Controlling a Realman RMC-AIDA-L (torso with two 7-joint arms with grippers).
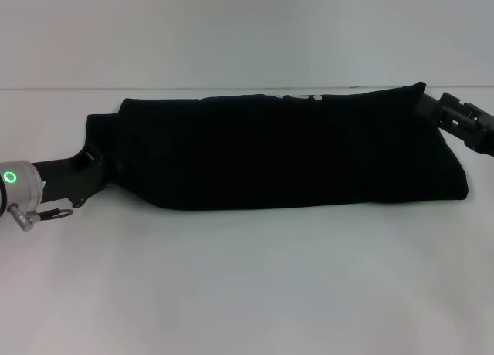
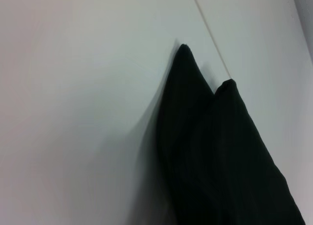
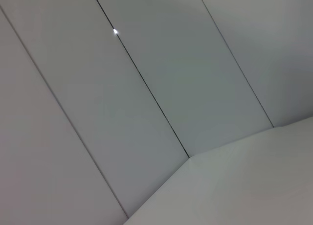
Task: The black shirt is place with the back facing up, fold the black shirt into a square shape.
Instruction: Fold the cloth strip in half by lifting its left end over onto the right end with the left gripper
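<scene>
Black shirt (image 1: 285, 150) lies across the white table (image 1: 247, 285) as a long folded band, running from my left side to my right, far edge near the table's back line. A faint pale mark shows along its top edge in the head view, too small to read. Neckline and sleeves can't be made out; the fabric reads as one dark mass.

My left gripper (image 1: 99, 163) is at the shirt's left end, its tips buried in or behind the cloth, nearly closed, though I can't tell whether it is pinching fabric. Only the dark bracket and the silver wrist with a green light ring show.

My right gripper (image 1: 432, 106) is at the shirt's upper right corner, touching or tucked under the raised point of fabric there; its fingers are hidden too, grip can't be told. The arm is cut off by the frame edge.

Left wrist view shows what the head view doesn't: two pointed peaks of the shirt (image 2: 215, 151) standing up against the white surface, no fingers visible. Right wrist view shows only pale wall panels with thin seams and a bit of table, no shirt at all.
</scene>
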